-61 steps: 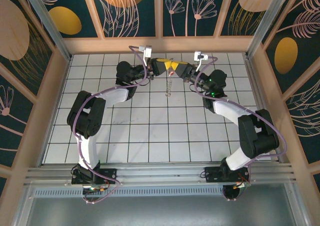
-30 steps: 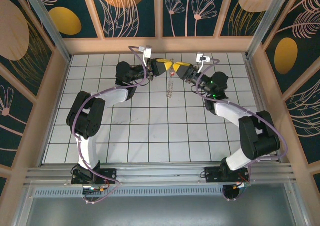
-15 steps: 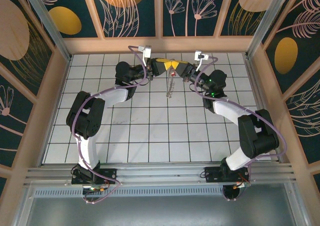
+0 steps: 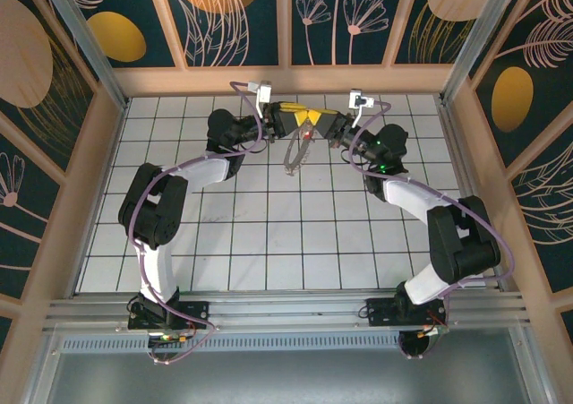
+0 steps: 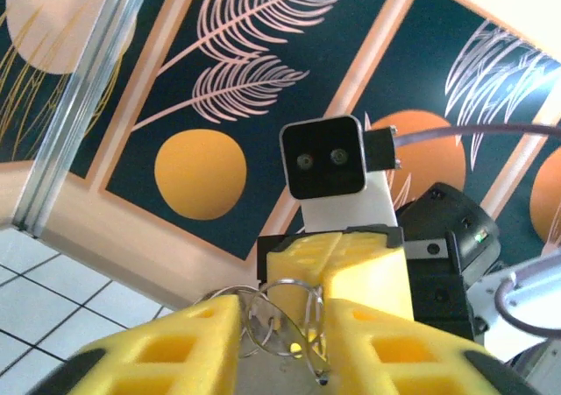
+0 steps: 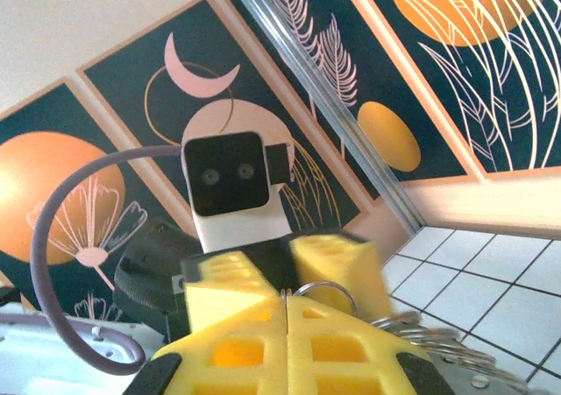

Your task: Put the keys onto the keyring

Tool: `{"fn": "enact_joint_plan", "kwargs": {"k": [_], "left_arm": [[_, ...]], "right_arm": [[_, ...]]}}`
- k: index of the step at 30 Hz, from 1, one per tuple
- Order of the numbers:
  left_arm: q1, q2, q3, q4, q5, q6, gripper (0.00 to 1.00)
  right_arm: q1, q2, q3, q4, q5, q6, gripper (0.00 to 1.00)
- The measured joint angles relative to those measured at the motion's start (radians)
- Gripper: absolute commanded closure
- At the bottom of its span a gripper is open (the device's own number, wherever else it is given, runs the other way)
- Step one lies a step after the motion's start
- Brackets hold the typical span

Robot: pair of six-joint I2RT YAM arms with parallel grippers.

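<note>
The two tools meet nose to nose over the far middle of the bench [image 4: 269, 234], with the keyring [image 4: 294, 153] between them as the thing to steer by. Its top coils sit in the gap of the left tool [image 5: 280, 349], whose fingers [image 5: 166, 353] stand apart on either side of the wire. Whether they press on it I cannot tell. The right tool [image 6: 285, 329] is closed tight, pads flat together, and a coil of the keyring rises right at its tips, so it seems to pinch the wire. The rest of the keyring hangs down as a slack loop. The key [image 4: 307, 135], red head showing, hangs just beside the keyring's top, on the right tool's side.

To do this step well, the right tool should keep its pinch steady and hold the keyring level. The left tool should close slowly on a single coil, not on the whole bundle. Any tug should run along the wire. A sideways pull could let the keyring slip out and drop.
</note>
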Motion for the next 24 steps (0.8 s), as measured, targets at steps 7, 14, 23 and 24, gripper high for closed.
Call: {"fn": "enact_joint_plan", "kwargs": {"k": [7, 14, 23, 24], "left_arm": [[-0.005, -0.111, 0.003, -0.185, -0.015, 0.159, 0.43], [0.0, -0.153, 0.1, -0.45, -0.003, 0.354, 0.42], [0.031, -0.112, 0.247, -0.774, 0.095, 0.547, 0.52], [0.031, -0.099, 0.265, -0.805, 0.108, 0.563, 0.53]], "right_arm": [[-0.068, -0.016, 0.039, -0.202, -0.1, -0.149, 1.0], [-0.108, -0.04, 0.121, -0.415, -0.222, -0.338, 1.0], [-0.158, 0.006, 0.307, -0.703, -0.388, -0.559, 1.0], [-0.16, 0.018, 0.326, -0.726, -0.402, -0.577, 1.0]]}}
